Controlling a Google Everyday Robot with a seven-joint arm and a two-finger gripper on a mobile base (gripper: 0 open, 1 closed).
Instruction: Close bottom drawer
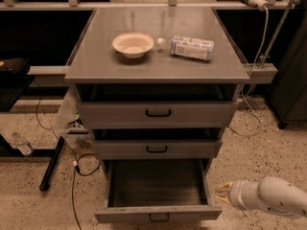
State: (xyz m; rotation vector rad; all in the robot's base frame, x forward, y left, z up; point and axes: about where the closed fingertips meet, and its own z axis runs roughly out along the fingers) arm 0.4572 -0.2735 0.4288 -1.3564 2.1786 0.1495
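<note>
Nearby, tool (223, 192), opening unclear, hangs beside open bottom drawer (158, 213); bowl (133, 44), bottle (192, 47) atop.

1. The gripper (223, 192) sits low on the right, just beside the bottom drawer's (157, 213) front corner, and its shape is hard to make out.
2. The arm (273, 198) behind it runs off the right edge.
3. The insides of the top drawer (157, 113) and the middle drawer (156, 149) are lost in shadow.
4. The print on the bottle (191, 47) is too small to read.
</note>
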